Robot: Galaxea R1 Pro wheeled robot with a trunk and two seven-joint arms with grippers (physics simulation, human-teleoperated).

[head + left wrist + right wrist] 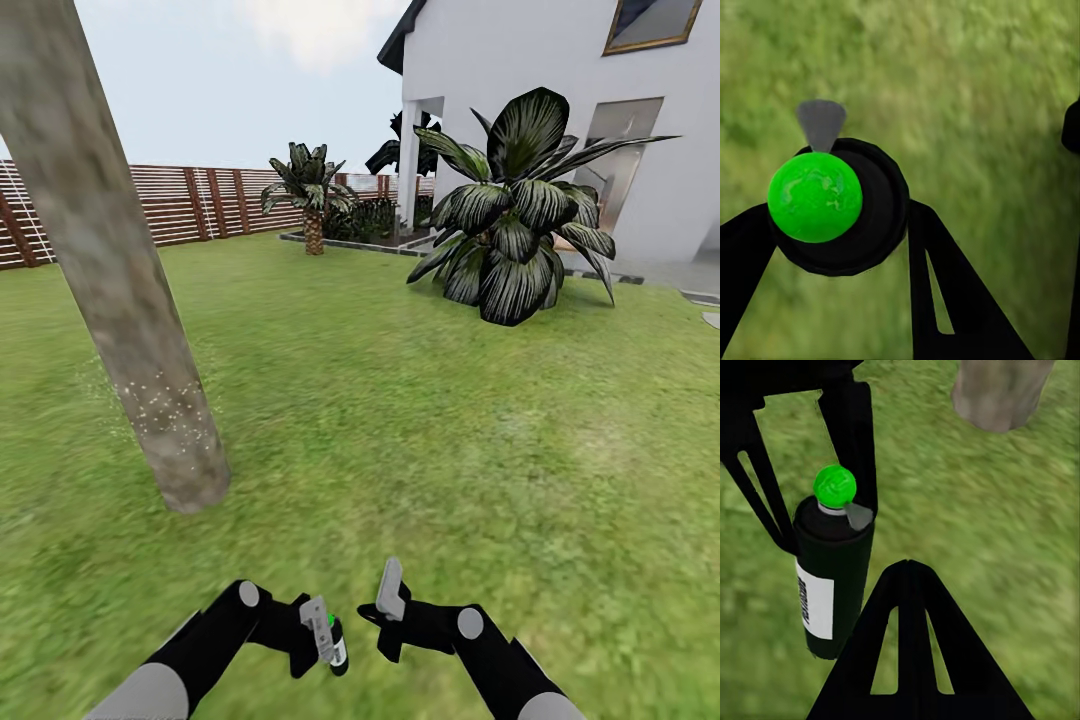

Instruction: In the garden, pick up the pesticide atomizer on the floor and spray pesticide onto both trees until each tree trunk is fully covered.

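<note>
- Lawn (420, 430) spreads all round us, with a slatted fence (180, 205) at the far edge and a white house (540, 90) behind a broad-leaved plant (515, 225)
- Our atomizer (338, 648) is already off the ground: a dark bottle with a green cap, clamped in our left gripper (322, 632) low in the head view, with grass beneath it
- Our right gripper (390, 592) sits just beside it, fingers closed, gripping nothing
- One trunk (120, 300) stands ahead and to our left, well apart from the bottle; pale specks dot its lower part and the grass just beside it
- We judge the pickup done and this trunk begun, since the specks reach only a low band and the bark above looks bare
- Left to do, as we judge it: the rest of this trunk, then the second tree, which we cannot place from here
- Our left wrist view looks straight down on the cap (815, 196) and the grey nozzle (821, 124), with a dark finger on either side of the bottle
- Our right wrist view gives the bottle (832, 585) side-on, with its white label (816, 600) and the left fingers (851, 442) round its neck, plus the trunk's base (1001, 394) beyond
- Only the head view shows the specks and where the trunk stands relative to our arms
</note>
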